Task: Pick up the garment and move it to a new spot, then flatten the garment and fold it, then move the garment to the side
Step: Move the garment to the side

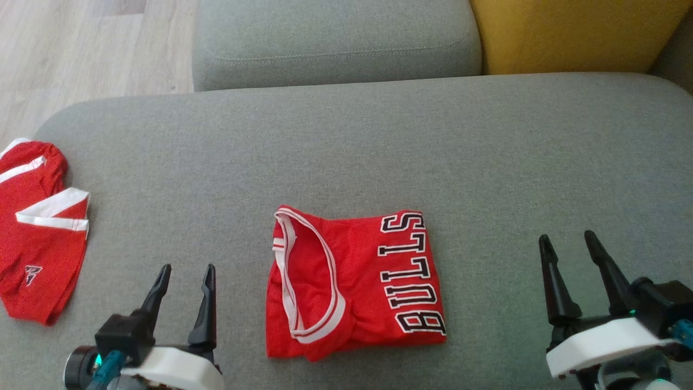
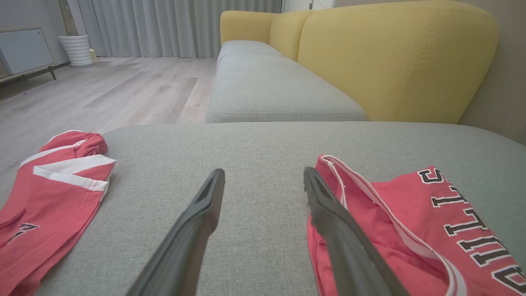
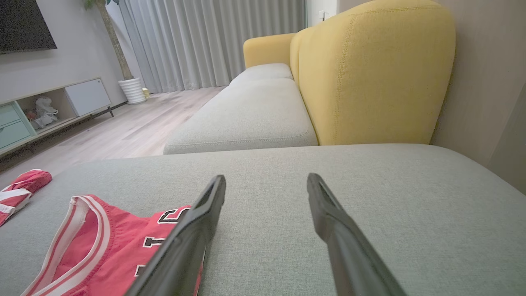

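Note:
A red jersey, the garment (image 1: 354,281), lies folded into a rough square on the grey cushion (image 1: 379,141), white-trimmed opening on the left and black BULLS lettering along the right. It also shows as the garment (image 2: 415,230) and the garment (image 3: 107,246) in the wrist views. My left gripper (image 1: 187,268) stands open to its left, a short gap away, with nothing between its fingers. Further off to the garment's right, my right gripper (image 1: 566,238) is open and empty too.
A second red garment (image 1: 38,244) with white stripes lies at the cushion's left edge. Behind stand another grey seat cushion (image 1: 335,38) and a yellow backrest (image 1: 574,32). Wooden floor (image 1: 81,49) lies to the far left.

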Available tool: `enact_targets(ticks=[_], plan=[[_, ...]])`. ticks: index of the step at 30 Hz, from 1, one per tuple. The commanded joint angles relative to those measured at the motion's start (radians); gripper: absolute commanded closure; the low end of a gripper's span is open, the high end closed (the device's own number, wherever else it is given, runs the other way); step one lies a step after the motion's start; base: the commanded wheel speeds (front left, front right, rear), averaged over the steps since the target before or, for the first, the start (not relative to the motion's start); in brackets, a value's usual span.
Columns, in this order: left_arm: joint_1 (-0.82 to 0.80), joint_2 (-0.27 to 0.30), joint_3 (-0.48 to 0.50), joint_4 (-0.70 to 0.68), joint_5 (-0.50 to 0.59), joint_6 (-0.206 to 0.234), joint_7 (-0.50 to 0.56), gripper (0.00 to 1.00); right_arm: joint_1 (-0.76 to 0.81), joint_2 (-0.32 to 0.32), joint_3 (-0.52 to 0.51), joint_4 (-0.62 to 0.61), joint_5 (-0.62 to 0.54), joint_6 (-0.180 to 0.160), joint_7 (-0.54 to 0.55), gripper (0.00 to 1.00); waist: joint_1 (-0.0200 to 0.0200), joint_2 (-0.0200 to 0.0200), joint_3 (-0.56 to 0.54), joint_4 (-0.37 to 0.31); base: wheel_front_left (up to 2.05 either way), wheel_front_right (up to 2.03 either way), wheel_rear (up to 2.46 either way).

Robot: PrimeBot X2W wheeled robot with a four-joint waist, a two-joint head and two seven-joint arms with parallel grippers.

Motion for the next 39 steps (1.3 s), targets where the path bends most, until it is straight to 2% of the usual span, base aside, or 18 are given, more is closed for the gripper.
enact_targets(ticks=[1,8,14,22,23,24,25,34,39], plan=[[-0.053,0.020,0.037,-0.037,-0.003,0.007,0.001,0.00,-0.022,-0.009,0.029,-0.027,-0.009,0.007,0.003,0.00,0.0000,0.0000,0.004,0.003,0.00,0.00,0.00],[-0.106,0.018,0.031,-0.044,-0.002,-0.001,-0.004,0.00,-0.068,-0.016,0.067,0.062,-0.007,0.007,0.010,0.00,0.0000,0.0000,0.060,0.040,0.00,0.00,0.00],[-0.168,0.003,0.028,-0.033,-0.002,-0.015,-0.024,0.00,-0.167,-0.015,0.129,0.251,0.012,0.007,0.001,0.00,0.0000,0.0000,0.134,0.090,0.00,0.00,0.00],[-0.231,-0.022,0.036,-0.001,-0.003,-0.033,-0.044,0.00,-0.253,-0.009,0.225,0.474,0.052,0.007,0.063,0.00,0.0000,0.0000,0.196,0.140,0.00,0.00,0.00],[-0.235,-0.025,0.038,0.001,-0.002,-0.034,-0.045,0.00,-0.259,-0.008,0.231,0.490,0.058,0.007,0.078,0.10,0.0000,0.0000,0.200,0.141,0.00,0.00,0.00],[-0.237,-0.027,0.041,0.004,-0.002,-0.035,-0.046,0.00,-0.264,-0.008,0.235,0.503,0.063,0.007,0.090,0.64,0.0000,0.0000,0.202,0.141,0.00,0.00,0.00],[-0.238,-0.029,0.043,0.006,-0.001,-0.036,-0.047,0.00,-0.270,-0.008,0.236,0.507,0.066,0.007,0.090,1.00,0.0000,0.0000,0.204,0.140,0.00,0.00,0.00],[-0.251,-0.048,0.074,-0.009,0.014,-0.045,-0.050,0.00,-0.316,-0.032,0.246,0.461,0.056,0.007,0.063,1.00,0.0000,0.0000,0.226,0.086,0.00,0.00,0.00],[-0.251,-0.056,0.093,-0.030,0.026,-0.053,-0.050,0.00,-0.367,-0.070,0.243,0.439,0.048,0.007,0.071,1.00,0.0000,0.0000,0.241,0.010,0.00,0.00,0.00]])
